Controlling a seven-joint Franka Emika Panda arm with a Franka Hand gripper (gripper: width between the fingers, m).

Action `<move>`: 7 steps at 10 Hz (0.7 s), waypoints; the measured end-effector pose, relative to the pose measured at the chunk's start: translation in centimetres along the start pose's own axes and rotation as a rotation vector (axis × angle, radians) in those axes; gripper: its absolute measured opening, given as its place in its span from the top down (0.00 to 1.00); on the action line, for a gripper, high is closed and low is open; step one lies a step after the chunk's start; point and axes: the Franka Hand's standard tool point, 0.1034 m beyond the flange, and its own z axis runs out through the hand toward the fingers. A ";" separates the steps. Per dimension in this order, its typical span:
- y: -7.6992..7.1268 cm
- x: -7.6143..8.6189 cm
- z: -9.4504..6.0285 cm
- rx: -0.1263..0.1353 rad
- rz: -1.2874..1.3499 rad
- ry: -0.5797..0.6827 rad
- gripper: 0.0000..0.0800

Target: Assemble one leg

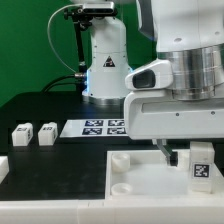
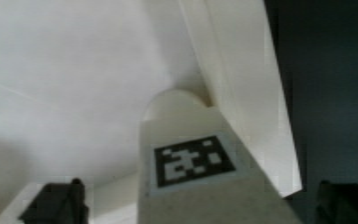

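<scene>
Gripper (image 2: 197,203) spread wide, fingers (image 2: 51,203) either side of one leg (image 2: 194,150), tag face twd wrist cam; gap shows on one side, so not clamped. Leg stands upright on white tray-like panel (image 1: 130,182), ext view's right. Two other legs (image 1: 22,133) sit near marker board (image 1: 100,126)

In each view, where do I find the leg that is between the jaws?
Exterior view: the leg is at the lower right, tag facing the camera.
Wrist view: the leg fills the lower middle, between the open jaws.
Shared landmark: its black-and-white square tag.
</scene>
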 end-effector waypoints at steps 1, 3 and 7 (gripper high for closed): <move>0.0 0.0 0.0 0.000 -0.002 0.000 0.31; -0.2 -0.2 0.1 0.014 0.199 -0.010 0.54; 0.0 0.1 0.1 0.041 0.773 -0.029 0.63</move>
